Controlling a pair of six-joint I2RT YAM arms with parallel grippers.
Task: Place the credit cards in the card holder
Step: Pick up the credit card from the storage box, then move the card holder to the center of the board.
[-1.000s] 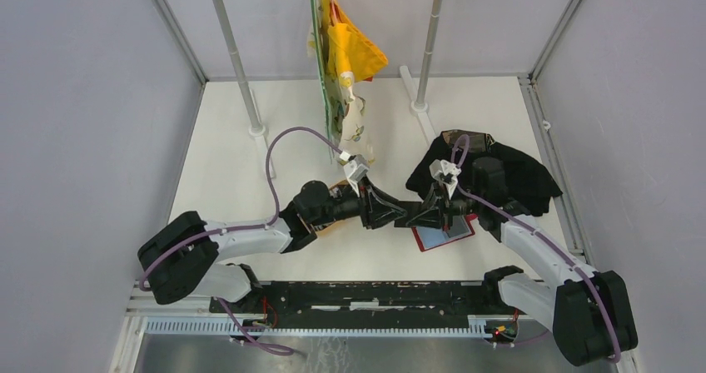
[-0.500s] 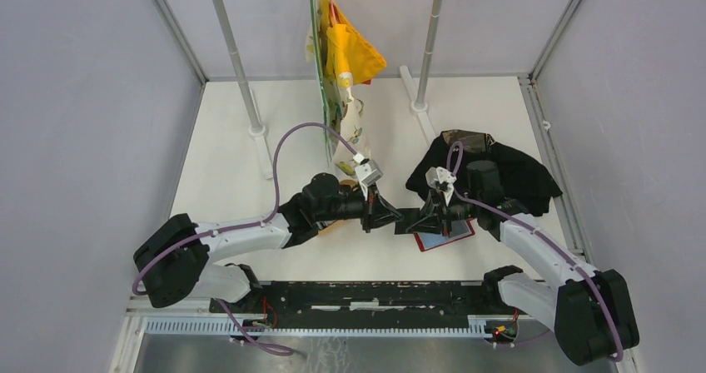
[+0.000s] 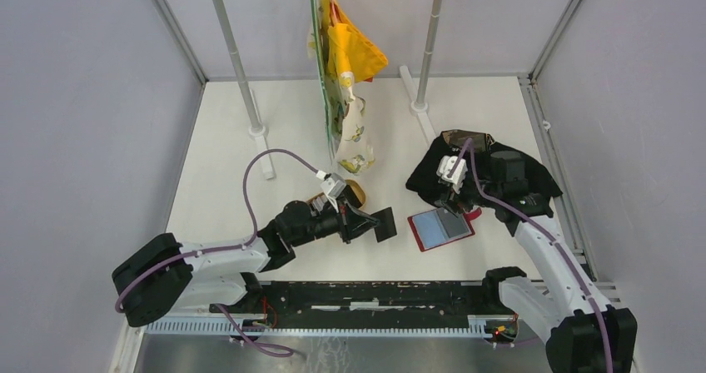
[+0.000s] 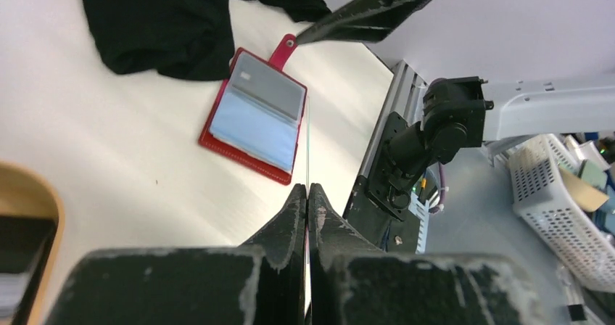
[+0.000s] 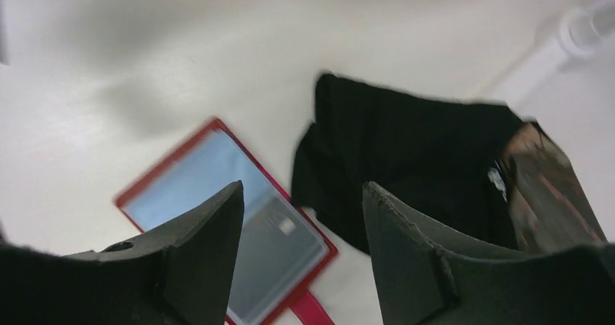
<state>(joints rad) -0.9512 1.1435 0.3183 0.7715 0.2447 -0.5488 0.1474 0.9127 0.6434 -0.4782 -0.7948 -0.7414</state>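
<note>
Currently we are cataloguing, largest first.

- Table [image 3: 250,131]: white, bearing everything.
- Cloth [image 3: 504,173]: black, lying just beside the holder's far edge.
- Holder [image 3: 440,228]: red, lying open and flat near the right arm. A grey card is showing in one sleeve.
- Card [image 3: 385,224]: black, held in the left gripper [image 4: 307,194], whose jaws are pinching it edge-on.
- Right gripper [image 5: 301,187]: hanging open over the holder, holding nothing.
- Handling: we are judging it best to bring the card in level with a sleeve mouth, with the right fingers pinning the holder.
</note>
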